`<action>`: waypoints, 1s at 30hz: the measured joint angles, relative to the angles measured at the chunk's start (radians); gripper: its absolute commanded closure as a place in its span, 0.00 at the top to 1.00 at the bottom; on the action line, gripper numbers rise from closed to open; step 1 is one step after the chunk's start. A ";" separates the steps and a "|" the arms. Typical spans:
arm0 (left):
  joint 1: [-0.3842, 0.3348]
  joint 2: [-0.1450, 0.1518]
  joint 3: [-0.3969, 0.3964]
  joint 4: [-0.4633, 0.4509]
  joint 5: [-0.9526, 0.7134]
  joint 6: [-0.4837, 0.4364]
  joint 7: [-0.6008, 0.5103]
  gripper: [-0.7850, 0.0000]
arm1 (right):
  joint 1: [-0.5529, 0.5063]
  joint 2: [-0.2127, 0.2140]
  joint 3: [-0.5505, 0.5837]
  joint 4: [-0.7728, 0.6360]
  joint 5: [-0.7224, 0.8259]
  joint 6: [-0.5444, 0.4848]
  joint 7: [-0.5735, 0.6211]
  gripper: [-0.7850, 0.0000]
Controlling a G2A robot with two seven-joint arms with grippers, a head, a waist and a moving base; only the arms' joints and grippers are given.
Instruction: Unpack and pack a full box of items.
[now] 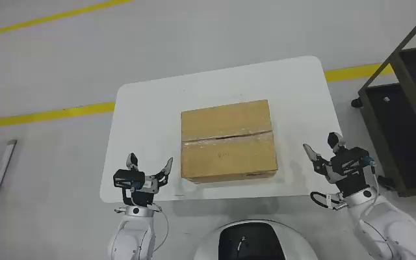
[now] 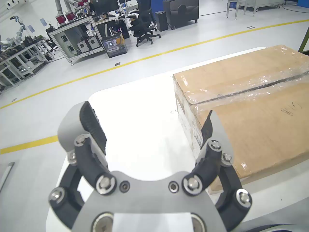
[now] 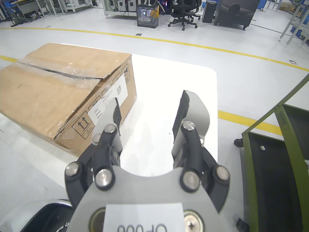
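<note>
A brown cardboard box [image 1: 227, 139] lies closed in the middle of the white table [image 1: 149, 110], its top flaps meeting at a seam covered with clear tape. The same box [image 2: 253, 112] fills the far side of the left wrist view, and the box [image 3: 60, 90] shows a white label on its end in the right wrist view. My left gripper [image 1: 150, 164] hangs open near the table's front left edge, apart from the box. My right gripper [image 1: 320, 146] is open over the table near its front right corner. Nothing is between the fingers of either gripper [image 2: 147, 117] [image 3: 150, 107].
An olive-green metal cart [image 1: 393, 123] stands on the floor just right of the table, close to my right arm. Yellow floor lines [image 1: 58, 114] run behind the table. Bare tabletop surrounds the box on all sides.
</note>
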 measured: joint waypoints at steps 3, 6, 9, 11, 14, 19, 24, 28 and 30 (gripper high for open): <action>0.000 0.000 0.000 0.000 0.000 0.000 0.000 1.00 | 0.002 0.000 0.009 0.000 0.003 0.007 0.001 1.00; 0.000 0.000 0.000 0.000 0.000 0.000 0.000 1.00 | 0.010 0.000 0.017 0.006 0.001 0.010 0.003 0.33; 0.000 0.000 0.000 0.000 0.000 0.000 0.000 1.00 | 0.022 0.000 0.022 0.018 -0.010 0.007 0.006 0.00; 0.000 0.000 0.000 0.000 0.000 0.000 0.000 1.00 | 0.029 0.000 0.019 0.027 -0.020 0.002 0.008 0.00; 0.000 0.000 0.000 0.000 0.000 0.000 0.000 1.00 | 0.044 0.000 0.003 0.049 -0.028 -0.006 0.007 0.00; 0.000 0.000 0.000 0.000 0.000 0.000 0.000 1.00 | 0.083 -0.002 -0.039 0.111 -0.049 -0.029 -0.002 0.00; 0.000 0.000 0.000 0.000 0.000 0.000 0.000 1.00 | 0.118 -0.006 -0.101 0.179 -0.041 -0.071 -0.033 0.00; 0.000 0.000 0.000 0.000 0.000 0.000 0.000 1.00 | 0.148 -0.008 -0.152 0.229 -0.036 -0.121 -0.054 0.00; 0.000 0.000 0.000 0.000 0.000 0.000 0.000 1.00 | 0.171 -0.009 -0.174 0.258 -0.042 -0.138 -0.060 0.00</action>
